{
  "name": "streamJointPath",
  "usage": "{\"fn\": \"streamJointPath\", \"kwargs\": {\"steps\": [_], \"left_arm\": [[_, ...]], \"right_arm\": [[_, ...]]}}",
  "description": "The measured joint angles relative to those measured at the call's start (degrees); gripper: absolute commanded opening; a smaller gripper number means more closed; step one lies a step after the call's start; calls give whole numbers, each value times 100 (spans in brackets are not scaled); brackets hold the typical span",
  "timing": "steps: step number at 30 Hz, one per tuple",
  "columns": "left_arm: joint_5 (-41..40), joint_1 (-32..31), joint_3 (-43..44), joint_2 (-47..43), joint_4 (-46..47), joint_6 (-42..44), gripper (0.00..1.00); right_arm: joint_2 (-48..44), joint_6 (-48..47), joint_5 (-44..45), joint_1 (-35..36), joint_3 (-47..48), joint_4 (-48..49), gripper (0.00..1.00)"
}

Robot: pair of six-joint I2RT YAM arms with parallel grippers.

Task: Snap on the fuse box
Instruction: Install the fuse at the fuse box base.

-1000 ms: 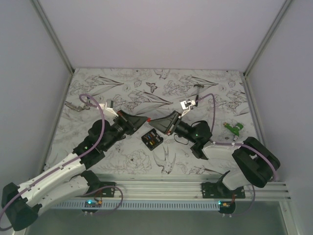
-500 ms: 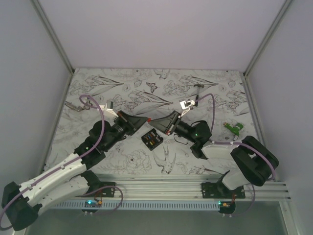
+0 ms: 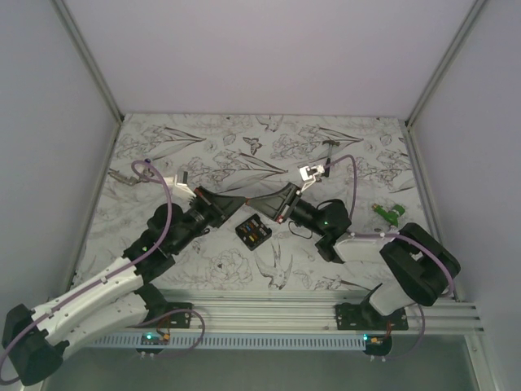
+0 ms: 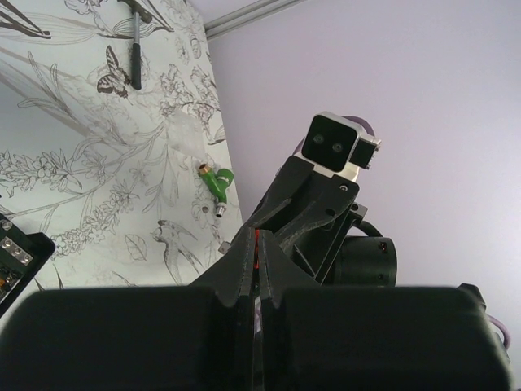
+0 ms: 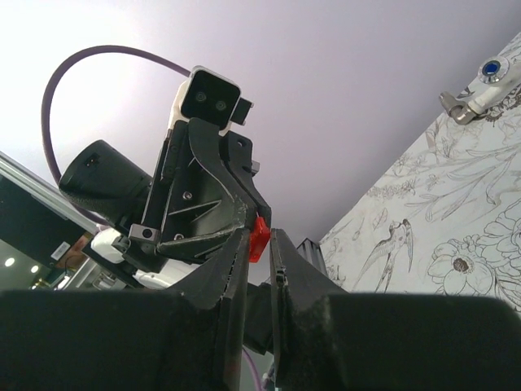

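My right gripper (image 5: 259, 248) narrowed its jaws in the last 1 s around the red fuse (image 5: 259, 234); I cannot tell if it clamps. My left gripper (image 4: 257, 248) pinches that fuse, so this is probably a handover. The fuse box (image 3: 253, 233) lies on the table (image 3: 203, 155), at 6 o'clock from both tips, apart.

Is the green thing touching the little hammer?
Apart. The top view shows bare patterned table between the green thing and the hammer; the left wrist view shows that gap too.
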Motion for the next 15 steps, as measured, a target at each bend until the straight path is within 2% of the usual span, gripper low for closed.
{"fn": "streamJointPath", "kwargs": {"steps": [5, 8, 9, 15], "left_arm": [[4, 0, -2, 0, 4, -22, 0], [11, 0, -2, 7, 24, -28, 0], [13, 0, -2, 13, 35, -35, 2], [7, 0, -20, 55, 42, 28, 27]], "right_arm": [[7, 42, -37, -11, 4, 9, 13], [7, 48, -61, -17, 17, 15, 1], [7, 55, -70, -24, 20, 15, 0], [-76, -92, -120, -52, 20, -192, 0]]}}
